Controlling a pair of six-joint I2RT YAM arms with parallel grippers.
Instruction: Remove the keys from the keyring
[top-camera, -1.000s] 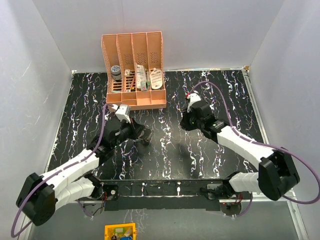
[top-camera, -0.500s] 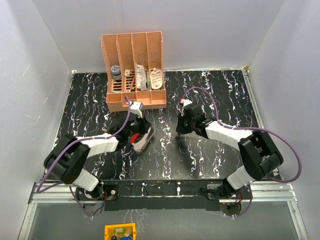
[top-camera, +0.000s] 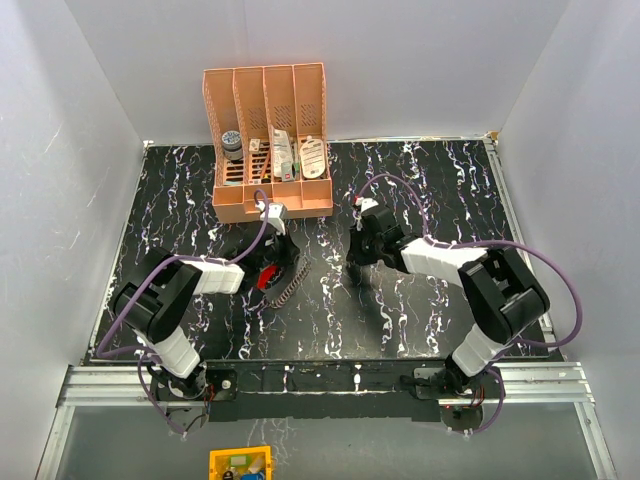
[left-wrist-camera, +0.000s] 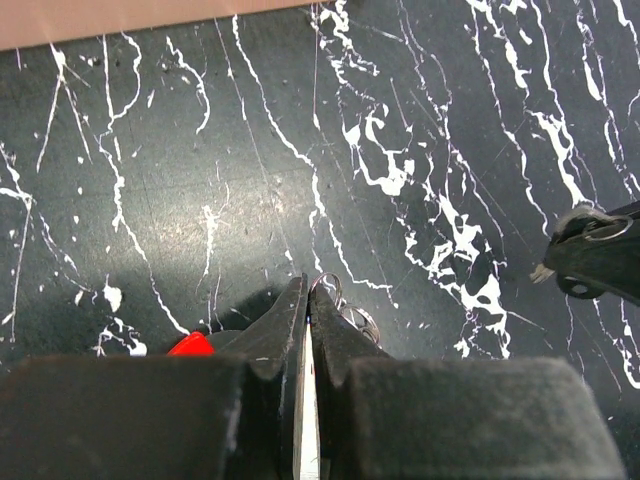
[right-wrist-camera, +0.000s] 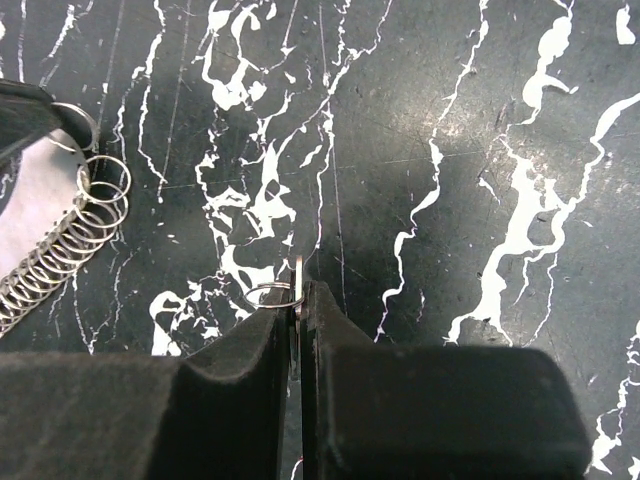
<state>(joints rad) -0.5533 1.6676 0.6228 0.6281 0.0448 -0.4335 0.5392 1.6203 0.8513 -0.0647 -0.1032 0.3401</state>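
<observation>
A spiral-bound notepad with a red part (left-wrist-camera: 190, 345) shows at my left gripper (top-camera: 276, 264). The left gripper (left-wrist-camera: 306, 290) is shut on a thin pale flat piece seen edge-on, and small rings (left-wrist-camera: 345, 305) stick out at its tips. The notepad's spiral of silvery rings (top-camera: 289, 288) also shows in the right wrist view (right-wrist-camera: 70, 240). My right gripper (top-camera: 356, 254) is low over the table, to the right of the left one. The right gripper (right-wrist-camera: 299, 290) is shut on a thin flat metal piece carrying a small ring (right-wrist-camera: 268, 296).
An orange divided organiser (top-camera: 315, 80) with small items stands at the back of the black marbled table (top-camera: 430, 180); its edge shows at the top of the left wrist view (left-wrist-camera: 150, 20). White walls close in the left, back and right sides.
Both arms have come down with their elbows swung inward. The right gripper has moved left toward the left one. The red part and spiral binding now show below the left gripper.
</observation>
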